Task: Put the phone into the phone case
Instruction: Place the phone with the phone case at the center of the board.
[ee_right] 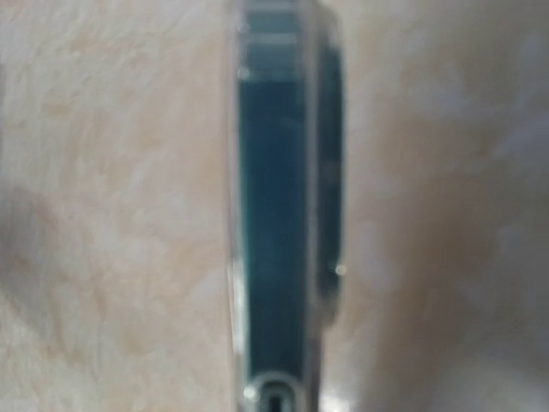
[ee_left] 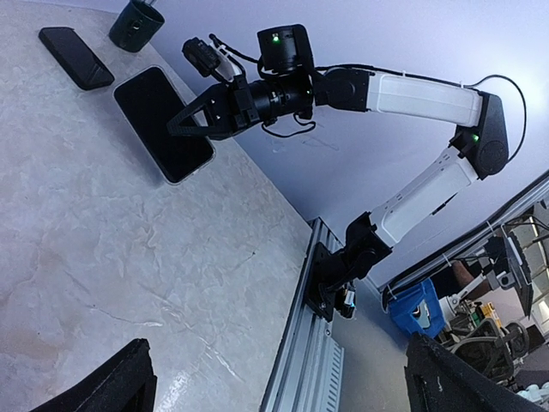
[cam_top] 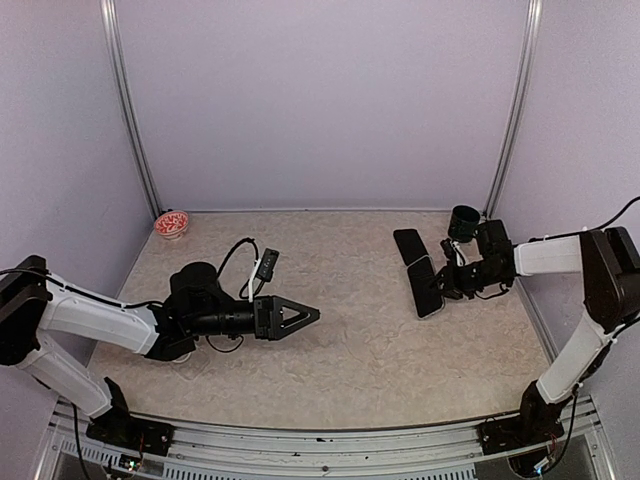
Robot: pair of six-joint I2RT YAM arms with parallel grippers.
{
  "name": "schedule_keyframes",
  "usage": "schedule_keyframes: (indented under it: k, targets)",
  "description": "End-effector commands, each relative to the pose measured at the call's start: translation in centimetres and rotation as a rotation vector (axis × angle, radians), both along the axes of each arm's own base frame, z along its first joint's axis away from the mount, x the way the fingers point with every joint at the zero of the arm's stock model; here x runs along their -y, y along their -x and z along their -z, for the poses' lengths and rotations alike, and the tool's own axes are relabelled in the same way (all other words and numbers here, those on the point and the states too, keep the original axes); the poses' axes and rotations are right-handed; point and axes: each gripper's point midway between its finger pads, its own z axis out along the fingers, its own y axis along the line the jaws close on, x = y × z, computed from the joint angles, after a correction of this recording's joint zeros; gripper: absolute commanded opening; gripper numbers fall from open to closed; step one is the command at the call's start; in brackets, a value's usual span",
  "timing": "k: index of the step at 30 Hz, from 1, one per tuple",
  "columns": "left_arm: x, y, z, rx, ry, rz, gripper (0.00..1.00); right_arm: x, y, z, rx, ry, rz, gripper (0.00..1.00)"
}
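From above: right gripper, pinched shut on the edge of the phone, seemingly seating it; left gripper waits agape. Left wrist: a pale rim, likely the phone case, frames it. Right wrist: blurred edge.

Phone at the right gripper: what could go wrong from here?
1. The right gripper is shut on the edge of the phone. A push may slide it across the table instead of seating it.
2. The left gripper is open and far off, so only the right gripper holds the phone.
3. The dark cup stands close beside the right arm and could be knocked.
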Motion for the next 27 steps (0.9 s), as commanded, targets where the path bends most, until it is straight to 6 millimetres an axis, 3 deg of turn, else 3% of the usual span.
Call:
schedule_keyframes:
  k: [1, 13, 23, 27]
  targets:
    - [-0.3, -0.2, -0.6, 0.026, 0.025, -0.013, 0.99, 0.0, -1.5, -0.6, 0.018, -0.016, -0.025, 0.00]
    - [-0.6, -0.1, -0.4, 0.028, 0.023, -0.022, 0.99, 1.6, -4.1, 2.0, -0.046, 0.052, 0.003, 0.00]
    - [-0.8, 0.0, -0.1, 0.022, 0.021, -0.024, 0.99, 2.6, -4.8, 4.8, -0.111, 0.068, 0.014, 0.07]
    - [-0.8, 0.0, 0.0, 0.021, 0.019, -0.024, 0.99, 3.6, -5.0, 5.0, -0.117, 0.090, 0.035, 0.09]
